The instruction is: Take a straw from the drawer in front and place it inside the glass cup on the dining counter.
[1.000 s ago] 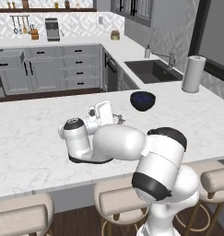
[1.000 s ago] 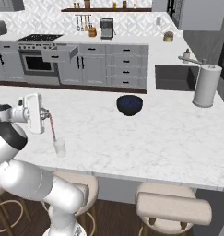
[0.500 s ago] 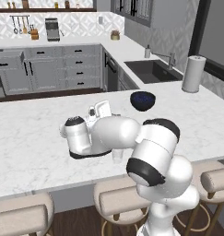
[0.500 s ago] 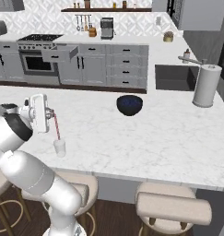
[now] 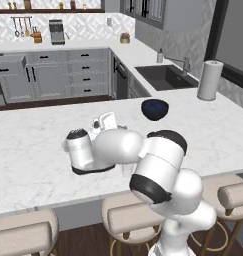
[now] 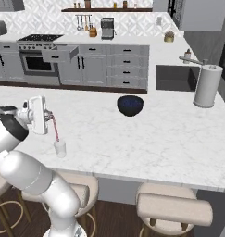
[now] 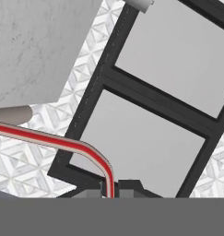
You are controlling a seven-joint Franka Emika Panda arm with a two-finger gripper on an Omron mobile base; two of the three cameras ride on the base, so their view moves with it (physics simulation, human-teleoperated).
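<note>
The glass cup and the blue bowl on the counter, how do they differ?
The glass cup is clear and small; the bowl is dark blue and much larger. The cup is tall and narrow with a red straw over it; the bowl is wide and round. Both stand upright on the counter.

A long white marble-veined bench (image 6: 146, 139) with a thick edge is seen stretching across both base views, with padded stools tucked under its near side. Standing directly on it are a small clear glass cup (image 6: 60, 148) near the front edge, a dark blue bowl (image 6: 130, 105) further back towards the middle, and a white paper towel roll (image 6: 207, 86) near the far right, beside the sink. The three are set well apart from one another.
</note>
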